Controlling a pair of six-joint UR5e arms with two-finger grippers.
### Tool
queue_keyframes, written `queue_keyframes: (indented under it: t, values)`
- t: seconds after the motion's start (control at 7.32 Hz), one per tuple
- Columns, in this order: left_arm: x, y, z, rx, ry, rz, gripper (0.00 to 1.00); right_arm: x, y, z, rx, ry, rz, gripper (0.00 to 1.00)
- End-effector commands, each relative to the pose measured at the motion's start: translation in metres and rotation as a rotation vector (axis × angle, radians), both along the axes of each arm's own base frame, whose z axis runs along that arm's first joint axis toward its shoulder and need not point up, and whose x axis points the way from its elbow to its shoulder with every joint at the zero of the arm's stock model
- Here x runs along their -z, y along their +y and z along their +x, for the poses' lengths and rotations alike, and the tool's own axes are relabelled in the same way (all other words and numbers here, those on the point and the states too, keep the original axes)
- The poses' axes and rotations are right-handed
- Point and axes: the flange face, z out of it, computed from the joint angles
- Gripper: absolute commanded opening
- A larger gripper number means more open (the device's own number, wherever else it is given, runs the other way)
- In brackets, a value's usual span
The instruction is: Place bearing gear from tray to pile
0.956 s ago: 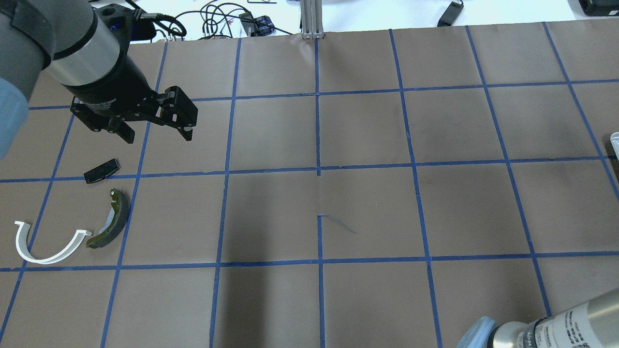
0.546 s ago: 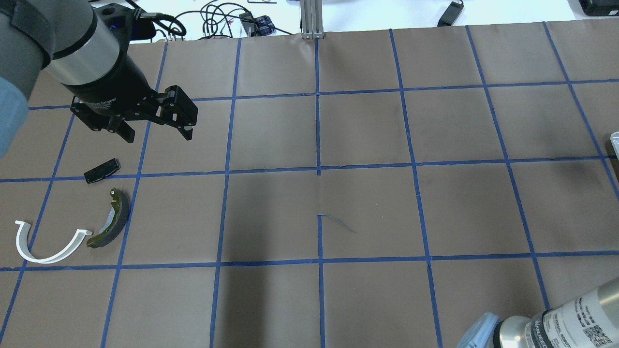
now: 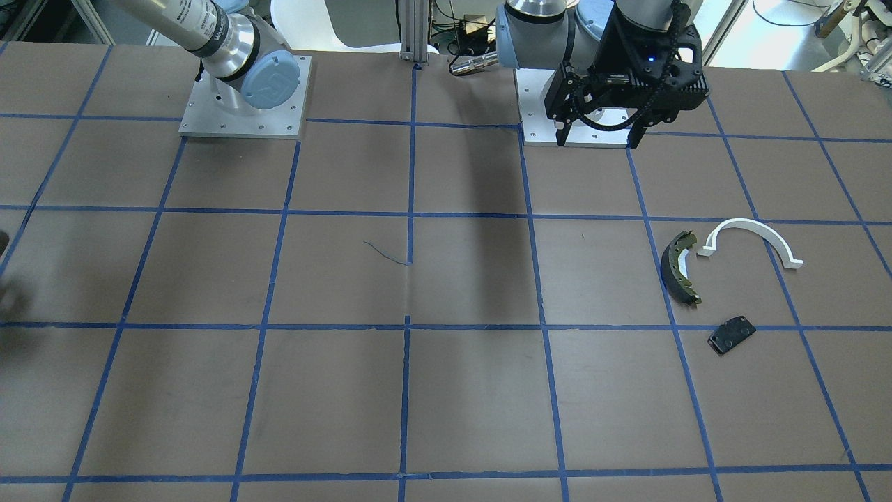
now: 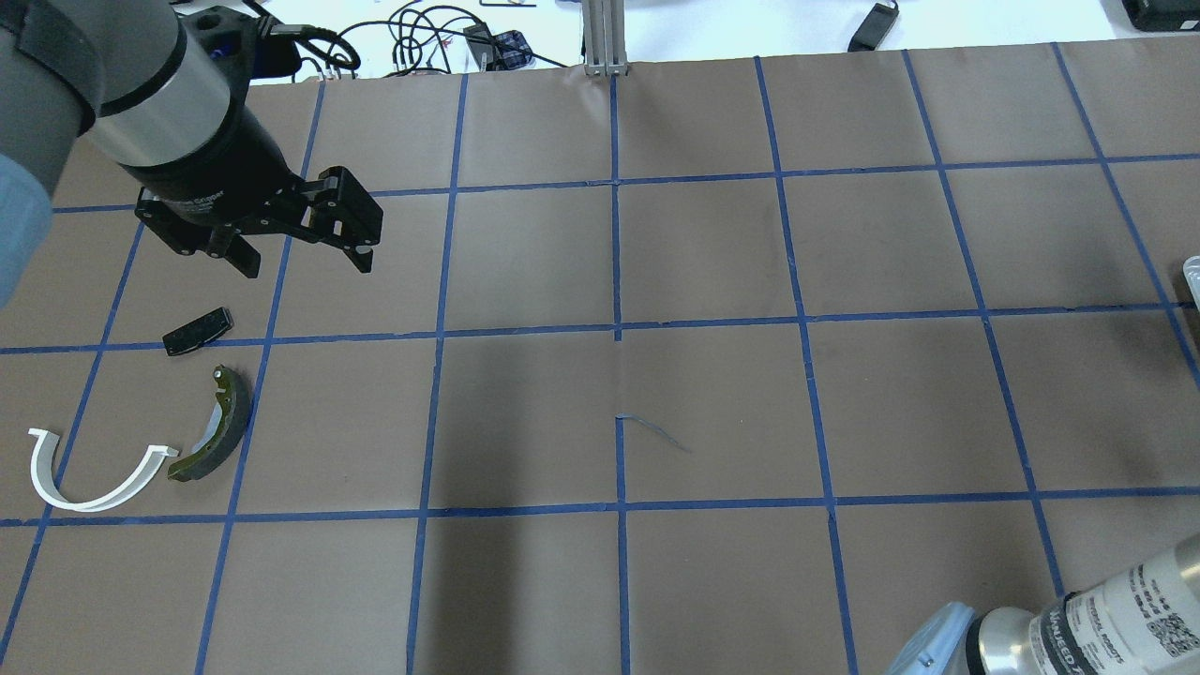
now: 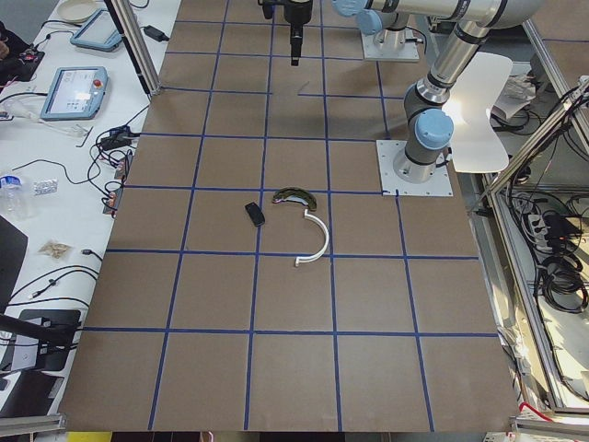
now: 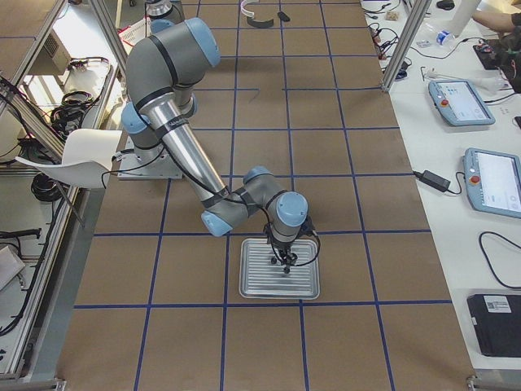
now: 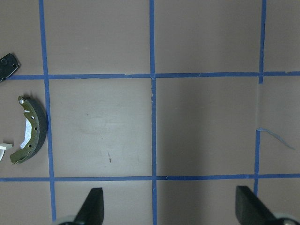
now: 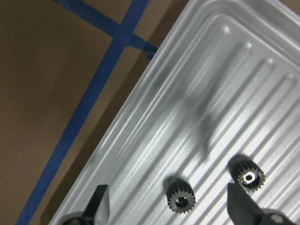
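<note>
Two small dark bearing gears [image 8: 180,197] [image 8: 247,175] lie on the ribbed metal tray [image 8: 225,70], which also shows in the exterior right view [image 6: 260,281]. My right gripper [image 8: 171,208] hangs open just above the tray, with one gear between its fingers [image 8: 101,201]. The pile lies far off on my left: an olive-edged brake shoe [image 4: 217,427], a white half-ring arc [image 4: 89,478] and a small black plate [image 4: 197,331]. My left gripper [image 4: 307,265] is open and empty, raised beside the plate. The brake shoe [image 7: 32,129] shows at the left in the left wrist view.
The table is brown paper with a blue tape grid [image 4: 619,328]. Cables [image 4: 422,37] and an aluminium post [image 4: 605,37] stand at the far edge. The arm base plates [image 3: 244,97] sit on the robot's side. Operator tablets [image 6: 456,102] lie on a side bench.
The right arm's forearm has shifted right and up at the bottom right of the overhead view. The left arm and the pile have not moved.
</note>
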Motion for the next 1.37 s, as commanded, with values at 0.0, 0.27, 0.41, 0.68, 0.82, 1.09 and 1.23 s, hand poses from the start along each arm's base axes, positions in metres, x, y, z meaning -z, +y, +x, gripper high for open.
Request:
queue_keyframes:
  t: [0.0, 0.27, 0.41, 0.68, 0.82, 1.09, 1.23]
  values:
    - [0.001, 0.000, 0.000, -0.001, 0.001, 0.001, 1.00, 0.002, 0.002, -0.002, -0.001, 0.000, 0.004, 0.84]
    - [0.001, 0.000, 0.000, 0.000, 0.000, 0.001, 1.00, 0.009, 0.006, -0.006, 0.009, -0.006, 0.013, 0.81]
    - [0.001, 0.000, 0.000, 0.000, 0.000, 0.001, 1.00, 0.013, 0.005, -0.008, 0.009, -0.011, 0.014, 0.81]
    - [0.001, 0.000, 0.000, 0.000, 0.000, 0.001, 1.00, 0.014, 0.005, -0.009, 0.009, -0.012, 0.015, 0.81]
    - [0.001, 0.000, 0.000, 0.000, 0.000, 0.001, 1.00, 0.016, 0.005, -0.008, 0.009, -0.014, 0.018, 0.77]
    - [0.001, 0.000, 0.000, 0.000, 0.000, 0.001, 1.00, 0.016, 0.005, -0.008, 0.009, -0.013, 0.022, 0.43]
    - [0.001, 0.000, 0.000, 0.000, 0.000, 0.001, 1.00, 0.017, 0.006, -0.008, 0.011, -0.014, 0.025, 0.28]
